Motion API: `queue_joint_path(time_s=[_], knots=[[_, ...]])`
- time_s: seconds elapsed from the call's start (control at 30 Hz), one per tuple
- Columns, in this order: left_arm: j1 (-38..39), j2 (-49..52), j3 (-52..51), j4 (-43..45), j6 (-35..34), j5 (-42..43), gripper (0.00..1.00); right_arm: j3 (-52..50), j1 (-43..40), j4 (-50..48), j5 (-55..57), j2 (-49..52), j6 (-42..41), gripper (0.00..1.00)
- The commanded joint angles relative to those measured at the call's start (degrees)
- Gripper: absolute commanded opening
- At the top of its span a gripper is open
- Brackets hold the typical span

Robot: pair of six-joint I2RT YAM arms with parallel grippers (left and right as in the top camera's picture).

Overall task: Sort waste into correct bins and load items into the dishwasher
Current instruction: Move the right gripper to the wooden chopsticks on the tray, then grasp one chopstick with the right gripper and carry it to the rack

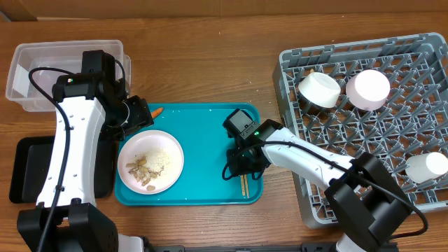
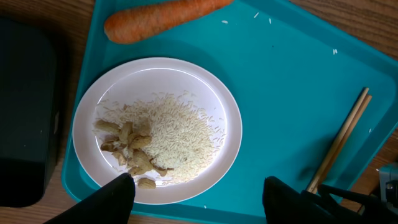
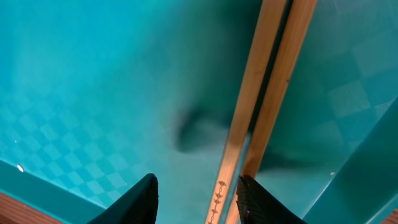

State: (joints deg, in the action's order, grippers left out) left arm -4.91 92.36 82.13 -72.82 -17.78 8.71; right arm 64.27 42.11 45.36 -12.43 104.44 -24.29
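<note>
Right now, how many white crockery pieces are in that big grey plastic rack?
3. In the grey plastic dish rack, one white round bowl sits beside another far left; a third white piece lies at the right edge. The right arm may hide more.

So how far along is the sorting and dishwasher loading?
Done: both bowls sit in the rack. In hand: the open right tool straddles the chopsticks on the teal tray. Still to do: the carrot, and the plate of rice and nut scraps near the open left tool.
</note>
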Motion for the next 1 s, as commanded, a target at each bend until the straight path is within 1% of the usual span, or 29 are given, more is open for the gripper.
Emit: queue_joint_path(time_s=[0.0,0.3,0.5,0.57,0.7,0.77,0.8,0.97], knots=[[0.0,-0.9,0.8,0.0,1.1,-0.3,0.68,-0.2,0.4,-0.3,-0.7,0.4,-0.4,0.44],[0.0,-0.9,0.8,0.0,1.1,-0.3,0.68,-0.2,1.5,-0.4,-1.8,3.5,-1.0,0.44],[0.0,-0.9,0.8,0.0,1.1,-0.3,0.68,-0.2,1.4,-0.5,-0.7,3.6,-1.1,0.43],[0.0,-0.9,0.8,0.0,1.1,-0.3,0.68,-0.2,1.1,-0.3,2.3,3.6,-1.5,0.35],[0.0,-0.9,0.8,0.0,1.1,-0.3,0.68,-0.2,0.4,-0.1,6.7,3.6,-3.9,0.25],[0.0,-0.9,0.8,0.0,1.1,-0.3,0.68,-0.2,0.2,-0.1,7.5,3.6,-4.1,0.15],[0.0,-0.9,0.8,0.0,1.1,-0.3,0.68,-0.2,0.1,-0.1,7.5,3.6,-4.1,0.12],[0.0,-0.9,0.8,0.0,1.1,-0.3,0.68,-0.2,0.2,0.1,7.4,3.6,-4.3,0.08]])
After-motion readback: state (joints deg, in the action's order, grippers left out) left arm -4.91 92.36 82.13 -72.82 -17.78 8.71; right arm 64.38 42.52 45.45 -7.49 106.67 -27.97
